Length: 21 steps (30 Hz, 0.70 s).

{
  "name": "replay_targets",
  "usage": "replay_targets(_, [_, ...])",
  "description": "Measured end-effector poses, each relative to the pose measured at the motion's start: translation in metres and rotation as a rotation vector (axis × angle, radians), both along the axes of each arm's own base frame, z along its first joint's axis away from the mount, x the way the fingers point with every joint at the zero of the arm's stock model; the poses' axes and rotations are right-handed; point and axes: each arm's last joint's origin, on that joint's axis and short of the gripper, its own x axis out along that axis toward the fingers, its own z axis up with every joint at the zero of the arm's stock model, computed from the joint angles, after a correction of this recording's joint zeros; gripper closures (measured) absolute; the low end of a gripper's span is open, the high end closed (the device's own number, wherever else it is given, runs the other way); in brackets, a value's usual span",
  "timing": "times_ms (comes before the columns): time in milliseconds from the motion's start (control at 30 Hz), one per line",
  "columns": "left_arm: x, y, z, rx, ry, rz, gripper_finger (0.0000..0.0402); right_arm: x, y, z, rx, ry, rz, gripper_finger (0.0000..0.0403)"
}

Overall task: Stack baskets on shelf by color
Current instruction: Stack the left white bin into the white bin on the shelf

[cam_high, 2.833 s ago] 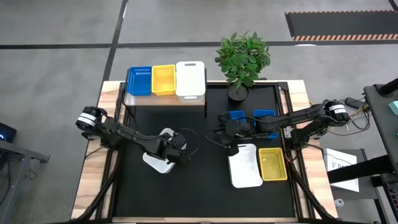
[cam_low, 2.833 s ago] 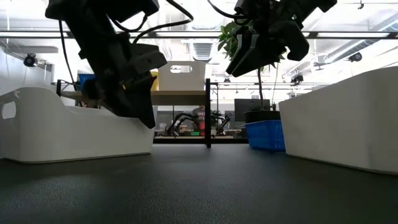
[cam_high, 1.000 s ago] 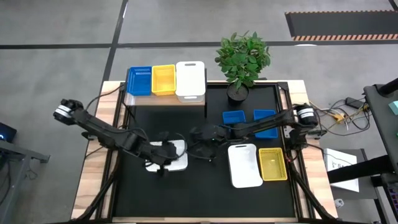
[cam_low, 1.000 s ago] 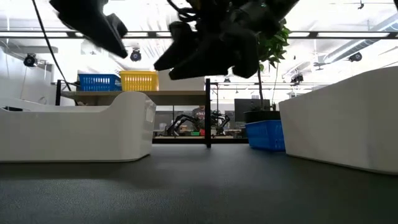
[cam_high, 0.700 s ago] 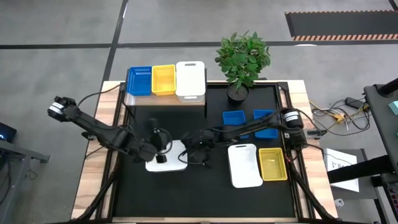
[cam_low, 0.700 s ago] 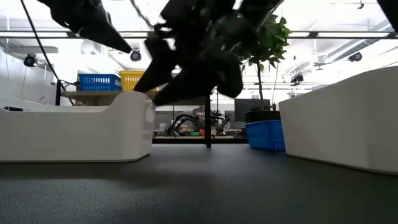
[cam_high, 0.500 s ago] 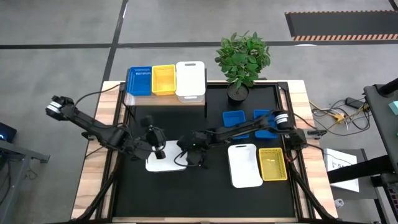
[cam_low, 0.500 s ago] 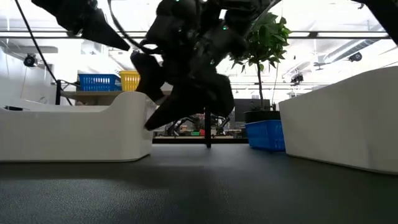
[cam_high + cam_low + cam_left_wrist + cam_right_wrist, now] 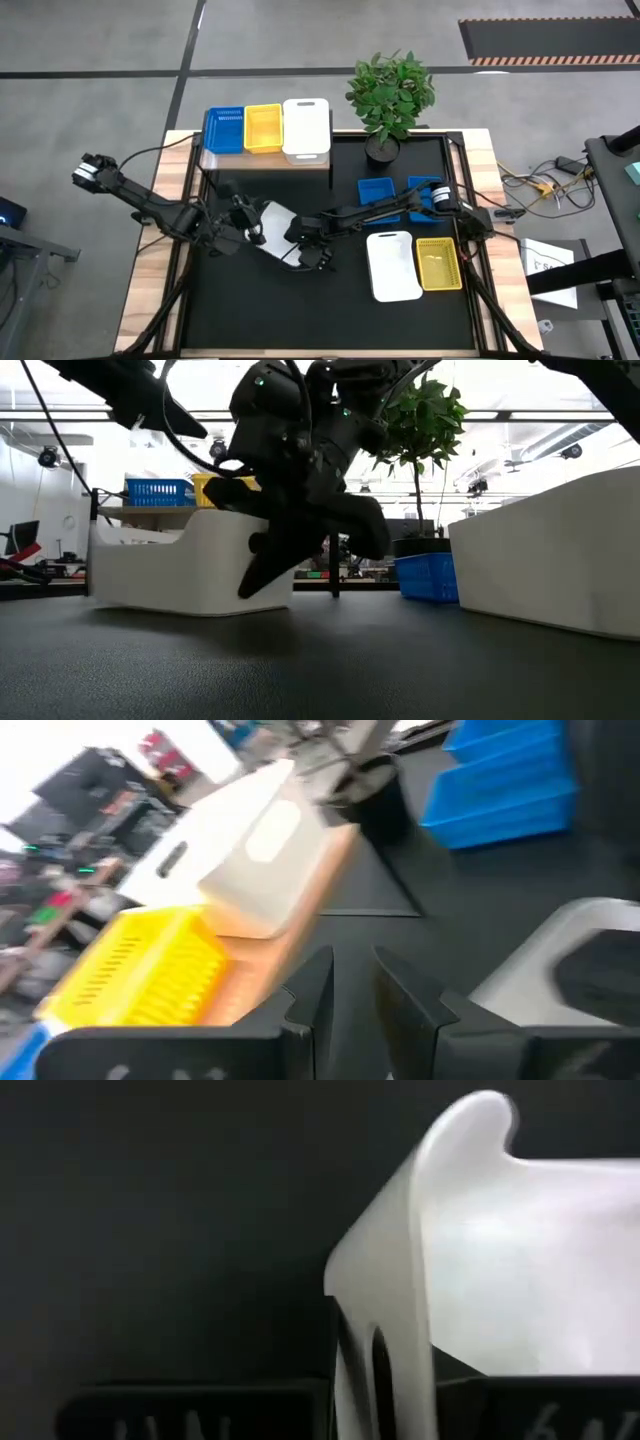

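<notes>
A white basket point(image 9: 278, 230) lies askew on the black table at its middle. My right gripper point(image 9: 303, 252) is shut on the basket's near right wall. My left gripper point(image 9: 246, 229) stands just left of the basket, its fingers point(image 9: 312, 992) a narrow gap apart with nothing between them. The light-wood shelf point(image 9: 262, 161) at the far left carries a blue basket point(image 9: 224, 130), a yellow basket point(image 9: 263, 128) and a white basket point(image 9: 306, 128) side by side. My right gripper pinches the white basket's side wall point(image 9: 385, 1350) between its two fingers, one inside the basket and one outside, close to a raised corner of the rim point(image 9: 470, 1115). The fingers come slanting from the table's right and near side. Whether the basket's underside point(image 9: 190, 608) is off the table, I cannot tell.
Two blue baskets point(image 9: 376, 187) point(image 9: 424, 184) lie at the right under my right arm. Another white basket point(image 9: 394, 266) and a yellow basket point(image 9: 438, 264) sit nearer the right front. A potted plant point(image 9: 389, 95) stands at the far edge.
My right gripper has gone toward the table's left and taken hold of the white basket's wall. The basket has turned about and slid toward the far edge. My left gripper has drawn back off the basket toward the table's left and far side.
</notes>
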Motion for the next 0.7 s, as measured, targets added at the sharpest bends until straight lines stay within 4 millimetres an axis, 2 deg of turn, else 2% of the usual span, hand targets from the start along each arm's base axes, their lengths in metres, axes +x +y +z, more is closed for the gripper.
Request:
replay_targets(133, [-0.001, 0.002, 0.001, 0.057, -0.006, 0.054, 0.0347, -0.004, 0.003, 0.011, 0.010, 0.021, -0.013, 0.0391])
replay_targets(367, [-0.003, 0.003, 0.004, 0.083, -0.040, 0.108, 0.0347, -0.018, 0.006, 0.043, 0.025, 0.078, -0.055, 0.0393])
replay_targets(567, [-0.001, 0.003, 0.006, 0.067, -0.069, 0.110, 0.0347, -0.037, 0.007, 0.089, 0.074, 0.068, -0.154, 0.0394])
replay_targets(700, [0.000, 0.002, 0.006, 0.061, -0.081, 0.111, 0.0347, -0.050, 0.011, 0.118, 0.003, 0.015, -0.331, 0.0394])
